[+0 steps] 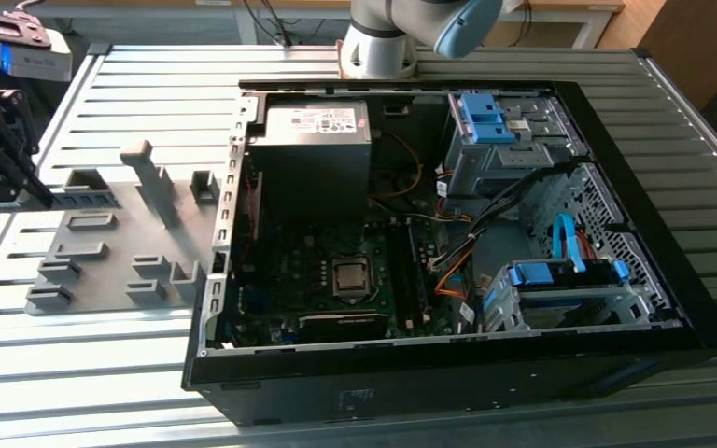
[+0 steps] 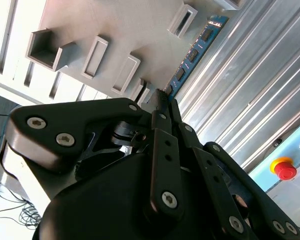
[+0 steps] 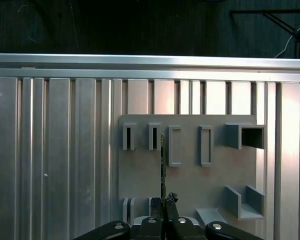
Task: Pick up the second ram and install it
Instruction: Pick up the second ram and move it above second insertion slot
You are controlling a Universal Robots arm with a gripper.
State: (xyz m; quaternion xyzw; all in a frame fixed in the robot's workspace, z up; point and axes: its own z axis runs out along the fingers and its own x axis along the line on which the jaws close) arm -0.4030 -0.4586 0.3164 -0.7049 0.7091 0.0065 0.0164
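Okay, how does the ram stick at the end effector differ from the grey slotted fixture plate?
The second ram is blue-green with dark chips; the fixture plate is plain grey. The ram is a long thin stick; the plate is a broad slab with raised slots. The ram stands on edge; the plate lies flat on the ribbed table. The end effector is shut on the ram, not the plate.

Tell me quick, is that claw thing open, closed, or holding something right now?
Gripper: closed, holding the middle of the second ram, the thin blue-green stick.
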